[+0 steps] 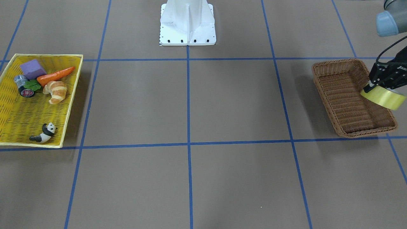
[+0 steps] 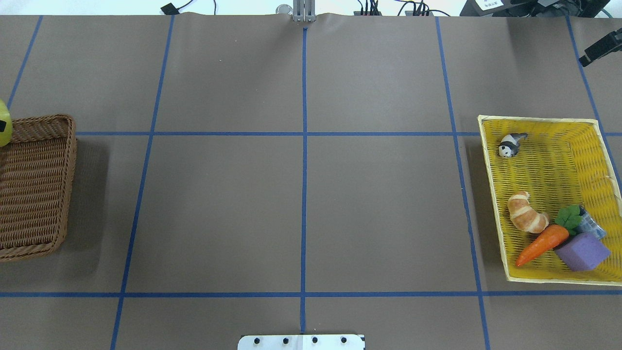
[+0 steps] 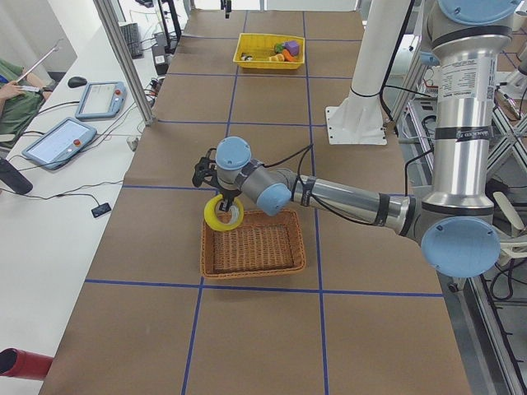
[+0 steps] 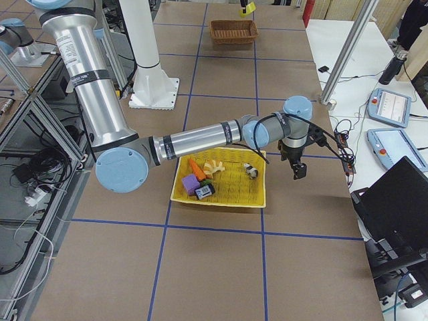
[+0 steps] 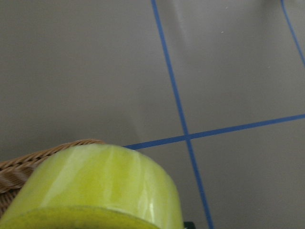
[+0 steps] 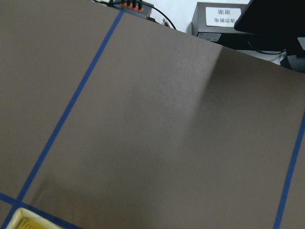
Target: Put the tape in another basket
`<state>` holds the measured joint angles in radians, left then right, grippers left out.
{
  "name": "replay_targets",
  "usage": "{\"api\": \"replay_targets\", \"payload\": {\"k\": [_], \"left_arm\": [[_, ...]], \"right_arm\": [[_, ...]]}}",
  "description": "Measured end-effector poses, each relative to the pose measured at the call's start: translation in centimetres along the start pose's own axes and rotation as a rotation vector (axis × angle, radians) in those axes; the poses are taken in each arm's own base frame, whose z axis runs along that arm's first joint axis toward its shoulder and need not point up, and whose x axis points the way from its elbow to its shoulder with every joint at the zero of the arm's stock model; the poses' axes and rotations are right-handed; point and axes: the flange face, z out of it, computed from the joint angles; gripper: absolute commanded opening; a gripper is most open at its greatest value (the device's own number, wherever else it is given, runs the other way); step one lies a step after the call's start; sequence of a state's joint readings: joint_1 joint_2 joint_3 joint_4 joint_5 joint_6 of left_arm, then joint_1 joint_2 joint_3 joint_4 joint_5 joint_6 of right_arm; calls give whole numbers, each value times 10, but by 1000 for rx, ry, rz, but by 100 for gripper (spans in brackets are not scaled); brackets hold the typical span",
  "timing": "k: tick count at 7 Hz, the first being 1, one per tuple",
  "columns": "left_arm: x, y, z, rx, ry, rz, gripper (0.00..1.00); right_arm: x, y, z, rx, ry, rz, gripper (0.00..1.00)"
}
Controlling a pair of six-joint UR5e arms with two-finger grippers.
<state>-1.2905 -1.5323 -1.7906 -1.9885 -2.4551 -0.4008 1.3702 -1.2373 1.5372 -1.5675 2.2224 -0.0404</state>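
Note:
My left gripper [image 1: 378, 86] is shut on the yellow tape [image 1: 383, 97] and holds it in the air over the brown wicker basket [image 1: 341, 95], above the basket's outer rim. The tape fills the bottom of the left wrist view [image 5: 95, 186], with the basket's rim [image 5: 28, 164] just under it. In the overhead view only a sliver of the tape [image 2: 2, 124] shows at the left edge, beside the basket [image 2: 34, 189]. The basket's inside holds nothing. My right gripper [image 4: 296, 167] hangs over bare table beside the yellow tray; I cannot tell whether it is open or shut.
A flat yellow woven tray [image 2: 544, 131] on my right holds a panda figure [image 2: 510, 144], a croissant [image 2: 526, 212], a carrot [image 2: 542, 244], a purple block [image 2: 582, 250] and a small dark roll [image 1: 26, 92]. A white post stands at the middle of the table's edge on my side.

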Motion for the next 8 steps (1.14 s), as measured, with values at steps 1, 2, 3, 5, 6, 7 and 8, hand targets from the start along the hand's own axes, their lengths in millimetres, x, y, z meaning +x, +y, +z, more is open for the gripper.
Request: {"api": "replay_targets", "payload": {"k": [1, 2, 3, 5, 6, 7, 8], "left_arm": [[-1, 9, 18, -73, -22, -1, 0], [1, 16, 37, -135, -51, -5, 0], [4, 21, 55, -189, -87, -17, 0], [11, 31, 79, -265, -124, -23, 68], [14, 34, 87, -283, -127, -18, 98], [17, 36, 91, -292, -130, -11, 99], [18, 36, 91, -284, -149, 1, 99]], "right_arm": [[-10, 5, -6, -96, 5, 17, 100], [-19, 10, -15, -152, 4, 31, 100], [-24, 16, -20, -184, -1, 46, 100], [-28, 24, -23, -216, -14, 68, 100], [-30, 23, -23, -219, -15, 72, 100], [-30, 22, -21, -221, -12, 78, 100], [-30, 21, -18, -223, -10, 77, 100]]}}
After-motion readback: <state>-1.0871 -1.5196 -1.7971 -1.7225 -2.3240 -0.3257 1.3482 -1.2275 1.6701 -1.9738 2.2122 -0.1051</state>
